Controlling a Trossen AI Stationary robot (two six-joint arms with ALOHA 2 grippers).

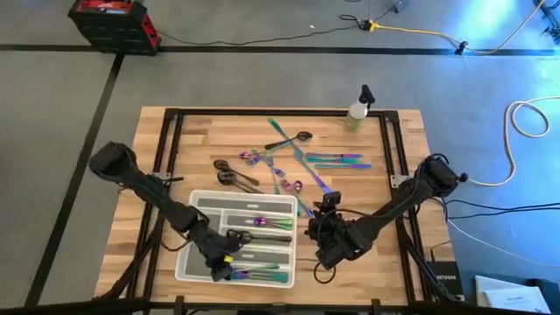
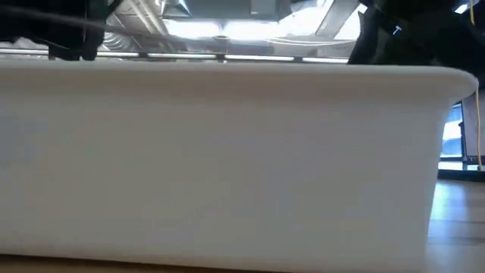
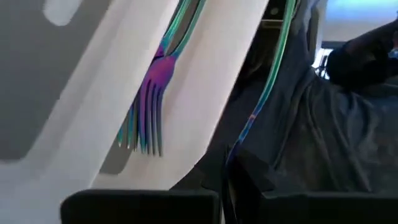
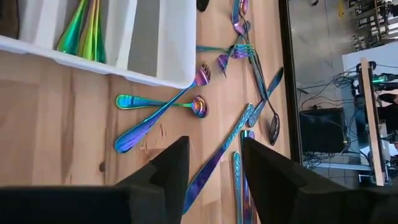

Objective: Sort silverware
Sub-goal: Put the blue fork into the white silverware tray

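Across the low view a white tray (image 2: pixel 227 159) wall fills nearly everything; only a strip of table (image 2: pixel 458 220) at the right and ceiling lights above show, with dark arm parts at the top corners.

Left wrist view: close and partly blocked. An iridescent fork (image 3: pixel 149 118) lies in a tray compartment, tines purple. A second slim iridescent piece runs along dark gripper structure; whether it is gripped cannot be made out. Left fingers cut off at the frame bottom, state: cannot tell.

Surface: wooden table (image 1: pixel 166 144) with a black frame, on grey floor. Red-and-black case (image 1: pixel 112 22) on the floor beyond the table's left far corner; cables on the floor at right. Spray bottle (image 1: pixel 358 108) at the far edge.

Left gripper (image 1: pixel 220 261) is over the tray (image 1: pixel 194 197), above the near compartments; arm reaches in from the left edge, elbow bent. Tray compartments hold iridescent and dark pieces.

Loose silverware (image 1: pixel 297 166) is scattered mid-table between tray and bottle, some pieces overlapping; individual types hard to tell from above.

Right gripper (image 1: pixel 325 249) is just right of the tray's near corner, arm slanting in from the right. Right wrist view: gripper (image 4: pixel 214 162) fingers apart, nothing between them, over an iridescent knife (image 4: pixel 217 158); a fork and a spoon (image 4: pixel 161 112) lie crossed beside the tray corner.
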